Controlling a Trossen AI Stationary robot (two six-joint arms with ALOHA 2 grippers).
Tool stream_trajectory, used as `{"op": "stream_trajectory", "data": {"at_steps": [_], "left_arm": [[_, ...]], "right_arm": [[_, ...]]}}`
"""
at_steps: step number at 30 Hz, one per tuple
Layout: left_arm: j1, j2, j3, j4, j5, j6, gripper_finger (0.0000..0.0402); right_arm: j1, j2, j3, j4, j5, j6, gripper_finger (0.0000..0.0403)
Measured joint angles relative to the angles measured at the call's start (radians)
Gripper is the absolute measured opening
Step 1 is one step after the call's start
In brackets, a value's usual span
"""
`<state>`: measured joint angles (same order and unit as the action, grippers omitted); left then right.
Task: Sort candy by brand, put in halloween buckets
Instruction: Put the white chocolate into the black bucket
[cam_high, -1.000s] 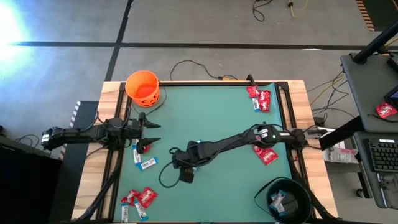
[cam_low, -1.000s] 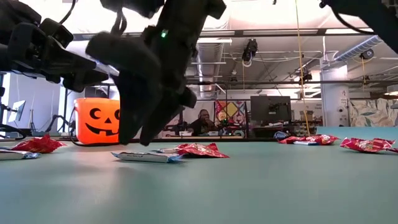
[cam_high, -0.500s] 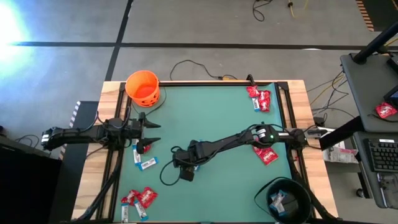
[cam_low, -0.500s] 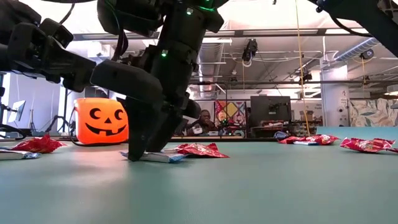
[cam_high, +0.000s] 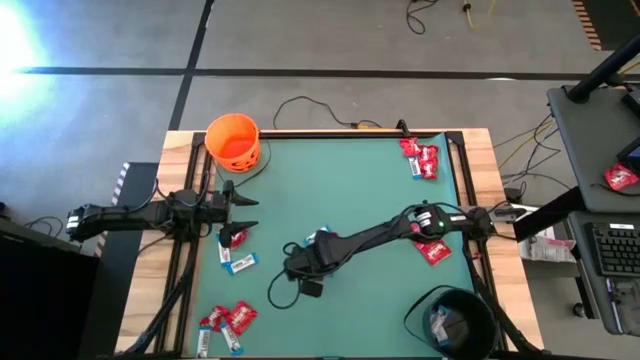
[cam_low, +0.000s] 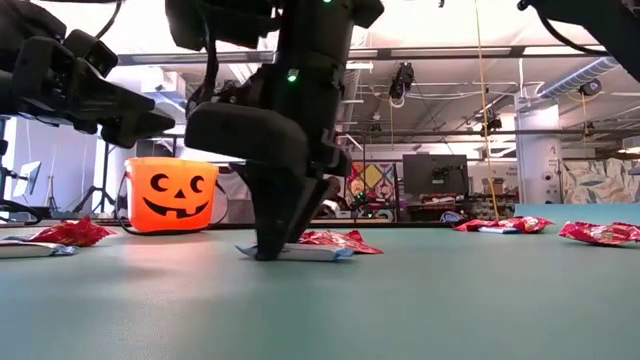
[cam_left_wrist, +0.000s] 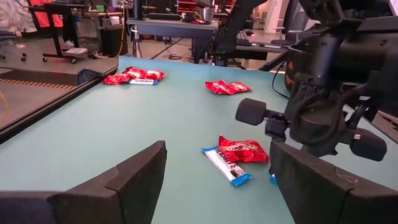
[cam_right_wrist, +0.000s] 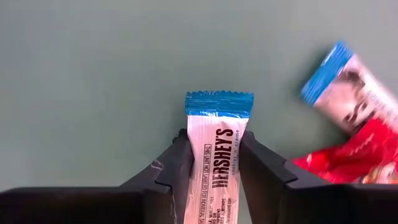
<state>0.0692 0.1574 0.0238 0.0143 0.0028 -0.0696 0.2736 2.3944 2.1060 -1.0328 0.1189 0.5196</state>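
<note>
2 buckets — 1 orange (cam_high: 233, 141), 1 black (cam_high: 457, 322) — and 2 arms; candies too many to count.

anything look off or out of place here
Nothing looks spilled or damaged. The candy lies in loose clusters on the table, with one red packet stray on the side desk. The right tool has its fingers against a blue-and-white bar.

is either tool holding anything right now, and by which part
The right tool pinches a blue-and-white candy bar by its long sides, on the table. The left tool holds nothing.
</note>
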Motion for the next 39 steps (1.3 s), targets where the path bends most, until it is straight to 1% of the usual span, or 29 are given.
{"op": "stream_trajectory", "data": {"at_steps": [5,9,12,15,19,21,24,26,27,30,32,35,39], "left_arm": [[0.000,0.000,0.000,0.000,0.000,0.000,0.0272],[0.000,0.000,0.000,0.000,0.000,0.000,0.0272],[0.000,0.000,0.000,0.000,0.000,0.000,0.0272],[0.000,0.000,0.000,0.000,0.000,0.000,0.0272],[0.000,0.000,0.000,0.000,0.000,0.000,0.0272],[0.000,0.000,0.000,0.000,0.000,0.000,0.0272],[0.000,0.000,0.000,0.000,0.000,0.000,0.0272],[0.000,0.000,0.000,0.000,0.000,0.000,0.0272],[0.000,0.001,0.000,0.000,0.000,0.000,0.0272],[0.000,0.001,0.000,0.000,0.000,0.000,0.0272],[0.000,0.000,0.000,0.000,0.000,0.000,0.0272],[0.000,0.002,0.000,0.001,0.000,0.000,0.0272],[0.000,0.004,0.000,0.000,0.000,0.000,0.0272]], "right_arm": [[0.035,-0.078,-0.005,-0.039,-0.037,0.080,0.0112],[0.064,-0.202,-0.003,-0.084,-0.032,0.178,0.0105],[0.085,-0.293,-0.002,-0.131,-0.022,0.293,0.0106],[0.108,-0.389,-0.002,-0.194,-0.021,0.442,0.0109],[0.171,-0.526,-0.002,-0.332,-0.038,0.662,0.0105],[0.222,-0.581,-0.011,-0.396,-0.066,0.789,0.0104],[0.327,-0.649,-0.037,-0.464,-0.101,0.973,0.0105],[0.405,-0.683,-0.060,-0.526,-0.101,1.087,0.0106],[0.444,-0.694,-0.077,-0.548,-0.104,1.143,0.0106],[0.548,-0.730,-0.175,-0.527,-0.109,1.281,0.0106],[0.599,-0.740,-0.248,-0.528,-0.148,1.370,0.0105],[0.653,-0.749,-0.358,-0.494,-0.231,1.400,0.0105],[0.705,-0.777,-0.486,-0.455,-0.259,1.419,0.0105]]}}
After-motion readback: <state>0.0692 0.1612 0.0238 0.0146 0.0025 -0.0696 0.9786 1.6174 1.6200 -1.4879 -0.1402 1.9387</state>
